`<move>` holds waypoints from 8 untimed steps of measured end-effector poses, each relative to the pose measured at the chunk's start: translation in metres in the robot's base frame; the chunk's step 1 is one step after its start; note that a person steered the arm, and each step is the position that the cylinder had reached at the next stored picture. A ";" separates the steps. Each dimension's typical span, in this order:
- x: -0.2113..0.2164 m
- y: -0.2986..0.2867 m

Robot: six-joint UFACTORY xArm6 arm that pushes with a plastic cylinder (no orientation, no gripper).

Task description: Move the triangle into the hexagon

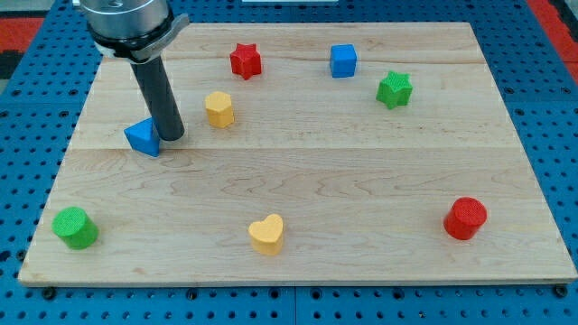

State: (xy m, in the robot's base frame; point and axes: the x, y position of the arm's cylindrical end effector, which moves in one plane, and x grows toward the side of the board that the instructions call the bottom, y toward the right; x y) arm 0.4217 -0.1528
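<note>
The blue triangle (pixel 143 137) lies on the wooden board (pixel 361 181) at the view's left. The yellow hexagon (pixel 219 108) stands to its upper right, a short gap away. My tip (pixel 172 136) rests on the board right against the triangle's right side, between the triangle and the hexagon, slightly below the hexagon. The dark rod rises from the tip to the arm's grey flange at the view's top left.
A red star (pixel 245 60), a blue cube (pixel 343 60) and a green star (pixel 395 89) lie along the top. A green cylinder (pixel 74 227) sits at bottom left, a yellow heart (pixel 267 234) at bottom middle, a red cylinder (pixel 465 218) at bottom right.
</note>
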 end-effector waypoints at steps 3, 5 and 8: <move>0.009 -0.098; 0.052 -0.120; 0.025 0.018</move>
